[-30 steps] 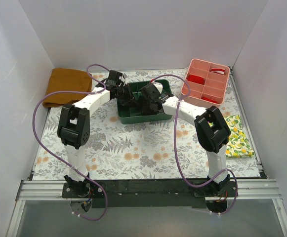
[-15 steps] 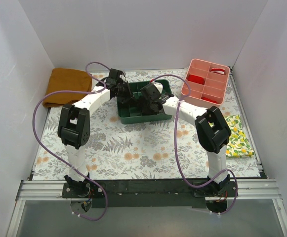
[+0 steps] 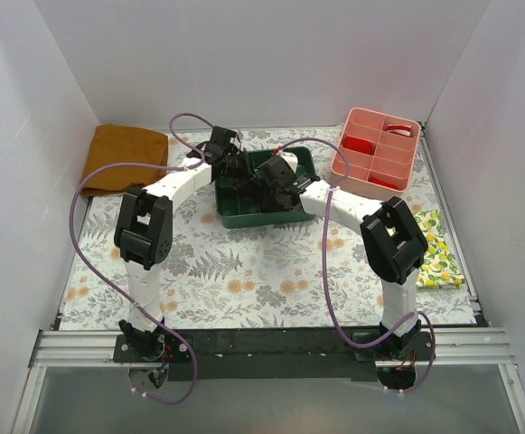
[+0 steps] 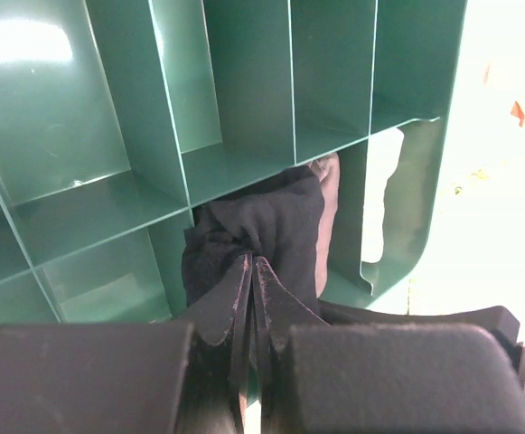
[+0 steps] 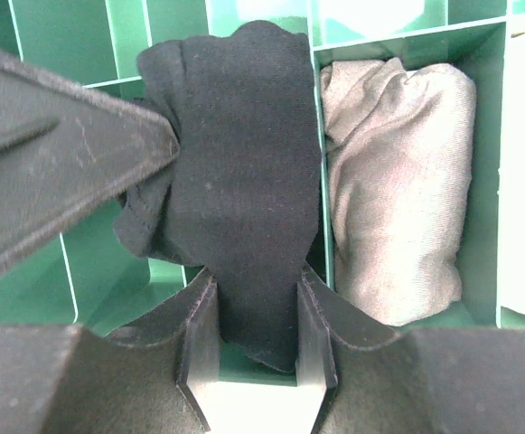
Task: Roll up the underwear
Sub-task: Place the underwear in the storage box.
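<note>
Two holds on the underwear [image 5: 244, 136] mid-frame: my left gripper [image 4: 253, 271] pinches, my right gripper [image 5: 255, 312] clamps, over the green tray [image 4: 244, 90].

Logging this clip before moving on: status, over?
Left gripper, right gripper: jaws shut on underwear. Underwear bunched, held over green tray. Beige roll in the compartment alongside.

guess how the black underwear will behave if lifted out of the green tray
Probably floppy: the underwear bunches and creases where the left gripper pinches it. It would likely sag and unroll if the right gripper, clamped around its middle, lets go.
</note>
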